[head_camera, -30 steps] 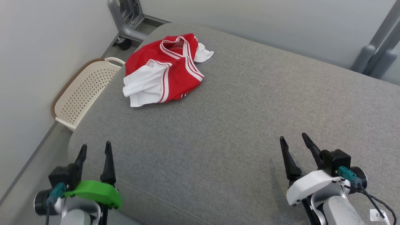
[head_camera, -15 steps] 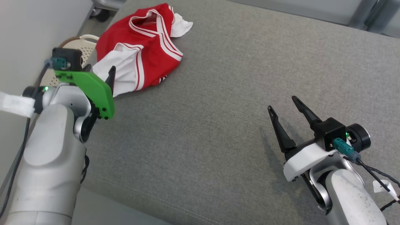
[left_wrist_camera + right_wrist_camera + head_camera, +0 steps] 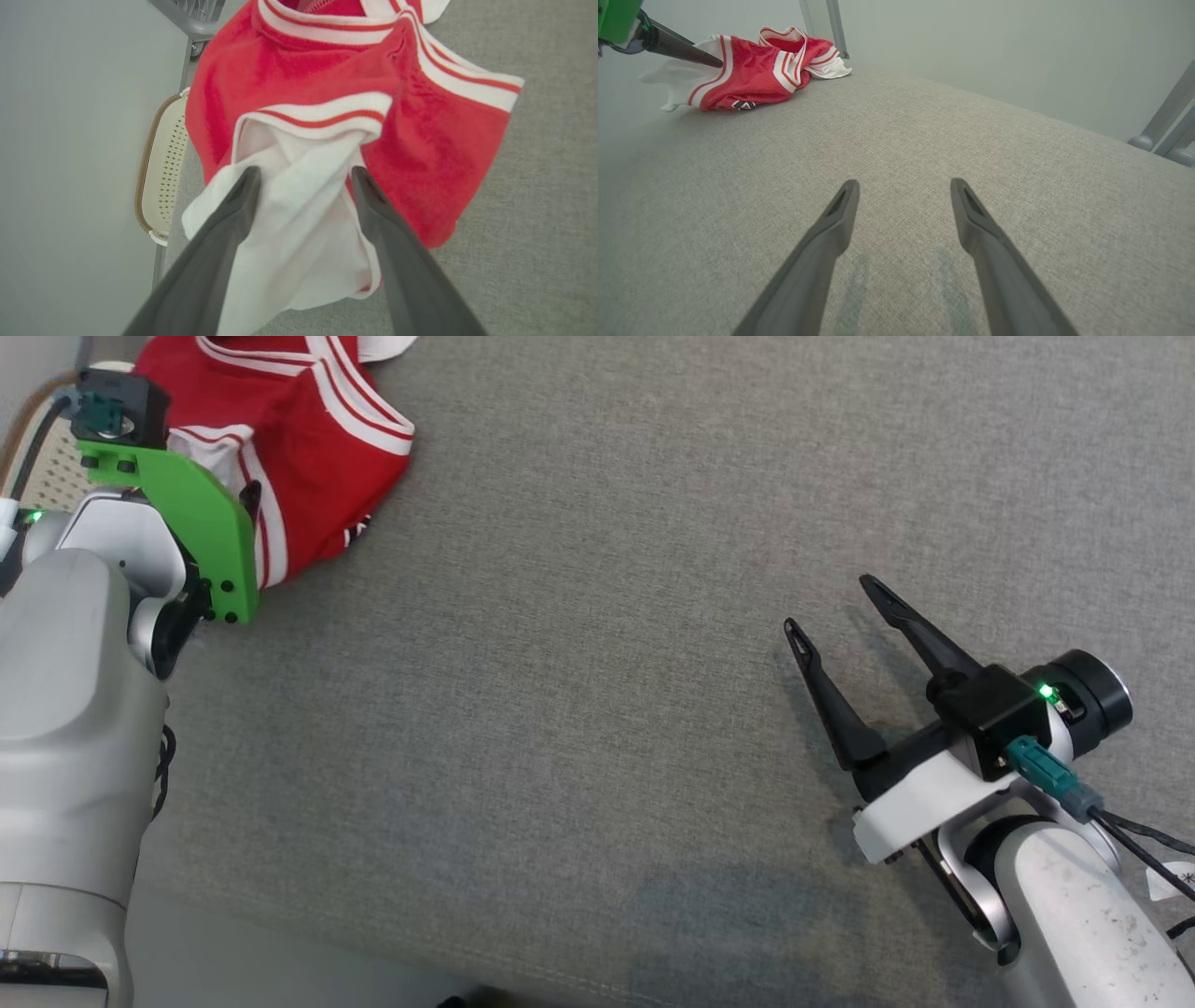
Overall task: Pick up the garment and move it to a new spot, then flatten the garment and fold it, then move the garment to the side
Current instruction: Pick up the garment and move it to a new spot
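The garment (image 3: pixel 317 448), a crumpled red jersey with white stripes and a white sleeve, lies at the far left of the grey cushion (image 3: pixel 597 644). In the left wrist view my left gripper (image 3: pixel 303 173) is open, with its two fingers astride the white sleeve of the garment (image 3: pixel 420 140), the cloth loose between them. The right wrist view shows a left finger (image 3: pixel 682 49) touching the garment (image 3: pixel 747 74). My right gripper (image 3: pixel 830 603) hovers open over bare cushion at the right, far from the garment, nothing between its fingers (image 3: pixel 840 219).
A cream perforated basket (image 3: pixel 161 177) stands on the floor beside the cushion's left edge, next to a pale wall. Grey metal frame legs (image 3: pixel 1164 126) rise behind the cushion at the far right. The cushion's middle and right lie bare.
The head camera has tilted down and forward. My left arm has moved from the near edge and reached to the garment, fingers now around the white sleeve. The right gripper stayed open.
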{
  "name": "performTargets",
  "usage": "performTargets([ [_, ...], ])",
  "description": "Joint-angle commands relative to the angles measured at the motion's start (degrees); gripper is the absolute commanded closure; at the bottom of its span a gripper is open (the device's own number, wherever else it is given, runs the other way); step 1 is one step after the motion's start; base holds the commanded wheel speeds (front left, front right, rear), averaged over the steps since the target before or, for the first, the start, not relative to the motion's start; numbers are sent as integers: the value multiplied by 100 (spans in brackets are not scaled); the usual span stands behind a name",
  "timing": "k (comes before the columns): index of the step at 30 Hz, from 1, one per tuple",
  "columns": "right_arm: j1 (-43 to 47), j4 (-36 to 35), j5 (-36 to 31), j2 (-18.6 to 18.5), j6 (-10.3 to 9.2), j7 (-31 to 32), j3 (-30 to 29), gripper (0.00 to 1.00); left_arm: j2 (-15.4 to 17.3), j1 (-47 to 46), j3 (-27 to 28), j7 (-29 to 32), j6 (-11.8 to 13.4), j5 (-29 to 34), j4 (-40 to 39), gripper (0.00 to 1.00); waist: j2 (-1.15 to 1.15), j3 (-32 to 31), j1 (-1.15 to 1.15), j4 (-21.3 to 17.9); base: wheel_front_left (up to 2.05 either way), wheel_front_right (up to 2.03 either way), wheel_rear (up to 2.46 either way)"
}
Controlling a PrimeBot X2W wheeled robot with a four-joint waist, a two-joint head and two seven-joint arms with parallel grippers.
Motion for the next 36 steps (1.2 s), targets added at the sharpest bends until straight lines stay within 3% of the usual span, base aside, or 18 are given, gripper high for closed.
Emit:
performTargets([
  [1,-70,-63,-15,-30,-9,16,-24,0,26,-140,10,-11,41,-1,118,0,0,359,-1,-290,0,0,0],
  [5,-82,-120,-38,-23,-9,42,-64,0,-66,-253,39,-58,102,-68,388,0,0,417,-1,-312,0,0,0],
  [6,-89,-120,-52,-10,-9,47,-69,0,-92,-263,50,-72,114,-96,446,36,0,420,-1,-309,0,0,0],
  [8,-98,-88,-58,20,-9,35,-66,0,-136,-300,58,-176,155,-105,531,88,0,398,-1,-308,0,0,0],
  [9,-99,-55,-49,42,-9,16,-51,0,-137,-311,48,-202,161,-96,582,100,0,368,-1,-319,0,0,0],
  [21,-61,534,92,397,-9,-442,22,0,-186,-551,-83,-874,270,32,681,100,0,-454,-1,-604,0,0,0],
  [29,118,1115,199,708,-9,-829,66,0,-272,-967,-354,-997,231,229,267,100,0,-1296,-1,-1114,0,0,0],
  [36,244,1400,237,857,-9,-1030,18,0,-456,-1323,-568,-1030,233,363,-327,100,0,-1630,-1,-1622,0,0,0],
])
